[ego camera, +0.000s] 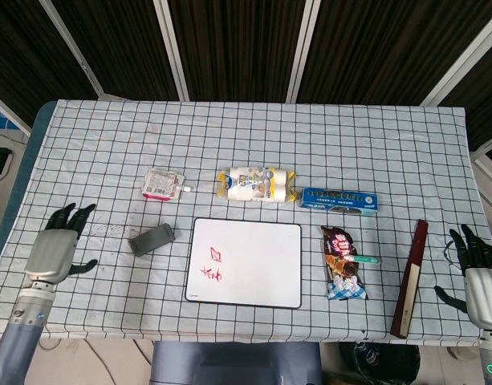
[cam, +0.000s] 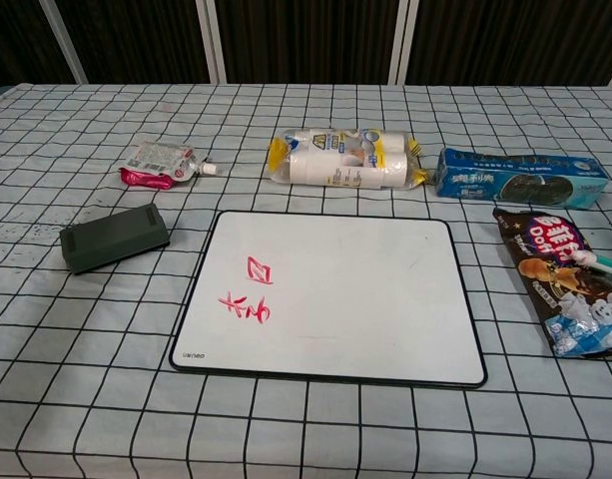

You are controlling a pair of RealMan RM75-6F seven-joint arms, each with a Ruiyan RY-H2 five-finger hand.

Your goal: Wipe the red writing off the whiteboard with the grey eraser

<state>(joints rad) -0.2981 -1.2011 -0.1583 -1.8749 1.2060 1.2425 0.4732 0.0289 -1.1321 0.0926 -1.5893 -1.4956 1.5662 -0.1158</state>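
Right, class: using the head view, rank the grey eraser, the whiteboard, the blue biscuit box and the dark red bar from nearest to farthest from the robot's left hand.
From the left hand:
1. Grey eraser, just to its right.
2. Whiteboard, centre of the table.
3. Blue biscuit box, right of centre, further back.
4. Dark red bar, near the far right edge.
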